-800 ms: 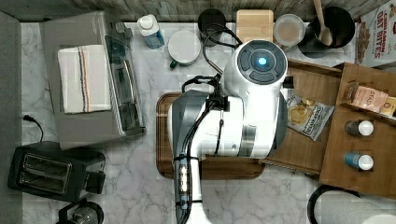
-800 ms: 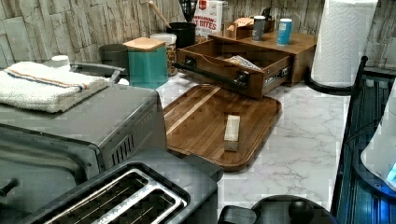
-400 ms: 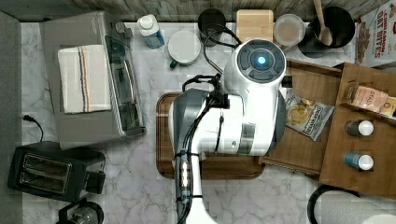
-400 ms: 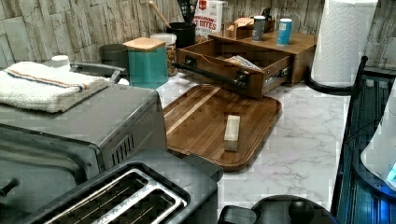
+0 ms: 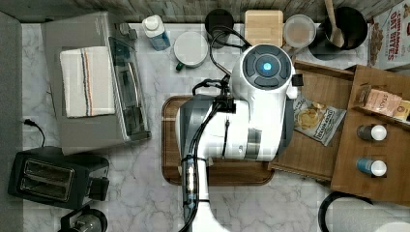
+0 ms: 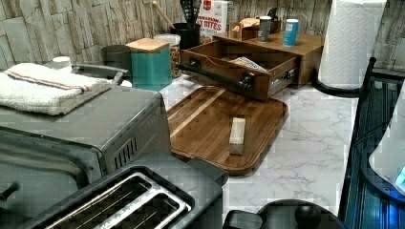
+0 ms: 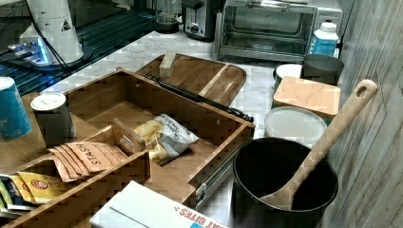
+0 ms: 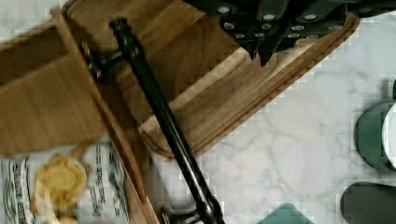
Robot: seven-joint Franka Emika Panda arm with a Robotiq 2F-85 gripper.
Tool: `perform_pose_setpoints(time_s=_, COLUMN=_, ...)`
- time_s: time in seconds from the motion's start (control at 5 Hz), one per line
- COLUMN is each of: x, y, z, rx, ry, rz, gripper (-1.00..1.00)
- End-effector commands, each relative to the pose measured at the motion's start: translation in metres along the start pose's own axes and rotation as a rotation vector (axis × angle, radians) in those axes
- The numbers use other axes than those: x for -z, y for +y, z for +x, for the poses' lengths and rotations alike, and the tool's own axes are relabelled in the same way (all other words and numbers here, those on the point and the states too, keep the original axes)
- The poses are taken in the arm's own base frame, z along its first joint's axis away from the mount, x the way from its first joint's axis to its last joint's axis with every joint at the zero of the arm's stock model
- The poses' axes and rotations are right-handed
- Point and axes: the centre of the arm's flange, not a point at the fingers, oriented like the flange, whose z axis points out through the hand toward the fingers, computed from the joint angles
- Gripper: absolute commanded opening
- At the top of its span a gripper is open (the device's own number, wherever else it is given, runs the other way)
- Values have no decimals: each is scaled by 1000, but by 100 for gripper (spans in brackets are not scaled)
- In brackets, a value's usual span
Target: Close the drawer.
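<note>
Arm (image 5: 251, 121) shifted slightly, hiding drawer (image 5: 314, 150) front; end effector (image 8: 264, 53) state indiscernible.

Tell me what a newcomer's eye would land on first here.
The big white robot arm fills the middle of the top view, over the cutting board. Next, the drawer stands pulled open from its cabinet, a chip bag lying inside it.

We see the arm (image 5: 251, 116) barely move in the top view versus 0.8 s ago, leaving the open drawer (image 5: 314, 150) about as visible as before.
</note>
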Motion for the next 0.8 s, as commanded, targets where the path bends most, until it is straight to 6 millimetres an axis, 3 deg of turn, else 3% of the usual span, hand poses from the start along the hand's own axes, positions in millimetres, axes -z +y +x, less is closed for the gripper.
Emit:
perform_pose_setpoints(time_s=0.2, x=-63, y=-16, z=29, rx=261, ry=-4, rz=-83, gripper=-100)
perform_pose_setpoints(time_s=0.6, x=-87, y=-25, z=39, rx=262, ry=109, rz=-54, gripper=-100)
perform_pose_setpoints(time_s=0.8, x=-100, y=-27, z=53, rx=250, ry=70, rz=-31, gripper=-100)
